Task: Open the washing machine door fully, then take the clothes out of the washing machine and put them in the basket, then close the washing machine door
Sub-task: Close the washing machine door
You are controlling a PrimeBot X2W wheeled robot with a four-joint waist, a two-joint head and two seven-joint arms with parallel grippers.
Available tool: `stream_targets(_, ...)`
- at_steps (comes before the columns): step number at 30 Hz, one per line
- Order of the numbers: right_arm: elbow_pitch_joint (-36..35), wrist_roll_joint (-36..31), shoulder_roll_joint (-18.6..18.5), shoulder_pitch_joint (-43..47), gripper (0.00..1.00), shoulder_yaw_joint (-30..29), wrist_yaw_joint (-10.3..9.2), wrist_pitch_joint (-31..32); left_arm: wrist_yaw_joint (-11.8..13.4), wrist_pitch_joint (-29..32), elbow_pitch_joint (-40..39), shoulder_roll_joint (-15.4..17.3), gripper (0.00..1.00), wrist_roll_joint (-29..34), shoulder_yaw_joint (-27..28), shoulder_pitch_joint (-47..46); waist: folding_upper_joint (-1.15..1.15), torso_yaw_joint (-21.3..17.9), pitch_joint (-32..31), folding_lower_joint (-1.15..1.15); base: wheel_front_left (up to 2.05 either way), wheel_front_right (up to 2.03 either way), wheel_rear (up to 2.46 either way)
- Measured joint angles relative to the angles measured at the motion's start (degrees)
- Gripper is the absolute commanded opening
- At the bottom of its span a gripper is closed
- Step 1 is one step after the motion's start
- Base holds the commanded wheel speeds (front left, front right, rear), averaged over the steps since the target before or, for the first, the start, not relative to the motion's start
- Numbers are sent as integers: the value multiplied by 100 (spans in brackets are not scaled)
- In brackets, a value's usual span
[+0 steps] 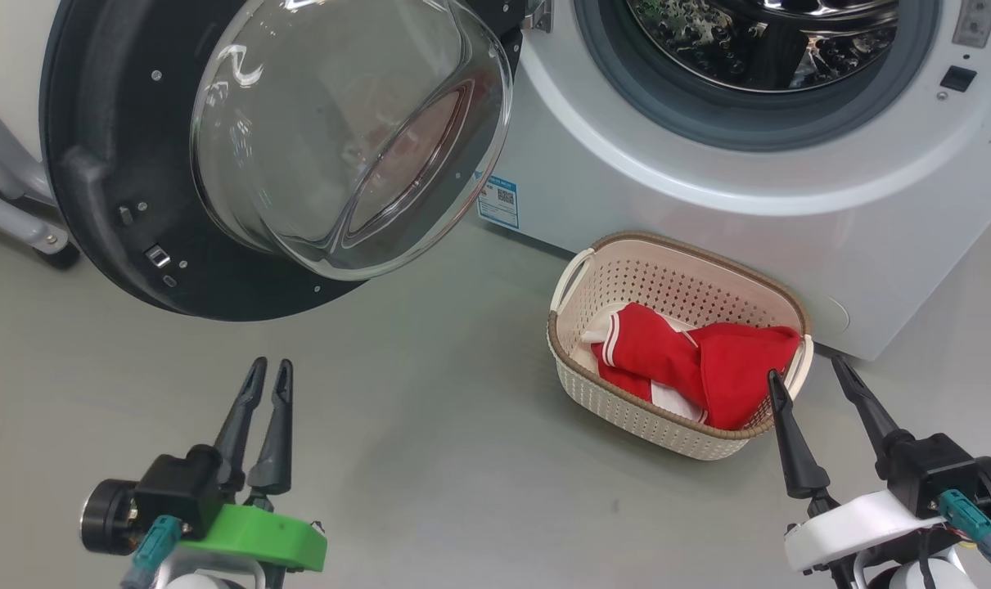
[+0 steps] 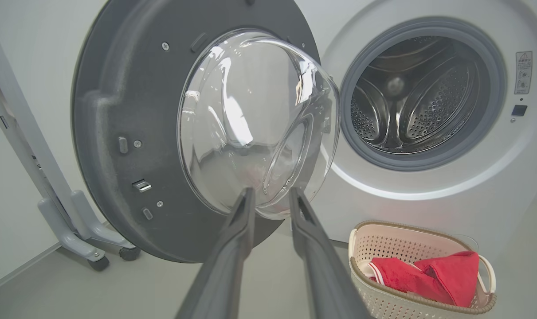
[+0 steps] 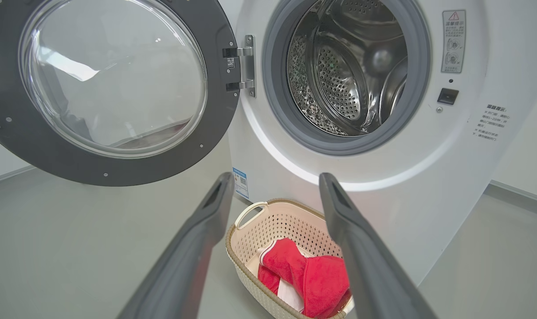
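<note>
Grey floor (image 1: 430, 458), red clothes (image 1: 691, 360) lie in the basket (image 1: 626, 405) — door (image 1: 127, 106) hangs open, stiff and heavy, I'd say; push its black rim (image 1: 217, 298), not slick glass (image 1: 340, 123). Left pincer (image 1: 272, 364) narrow, right pincer (image 1: 805, 368) wide — both empty.

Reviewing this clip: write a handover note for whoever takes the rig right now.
Left gripper: narrow gap between fingers, empty, in front of the door.
Right gripper: wide open, empty, by the basket's right end.
Door stands open; red clothes in the basket, on the floor before the washing machine; drum looks empty.
Left: close the door.
</note>
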Motion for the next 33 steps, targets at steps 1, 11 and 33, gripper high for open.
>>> stream_targets(1,0,0,0,0,100,0,0,0,-24,-3,-9,-5,0,-64,2,0,0,-1,1,0,0,0,0)
stream_targets(11,0,1,-1,-2,100,-1,-1,5,-815,-51,-466,-218,0,-2286,183,-2,0,-4,11,0,0,0,0)
stream_targets(33,-210,0,-97,-3,100,-46,-14,124,-865,110,-1334,296,0,-5252,1705,-1340,0,-6,228,0,0,0,0)
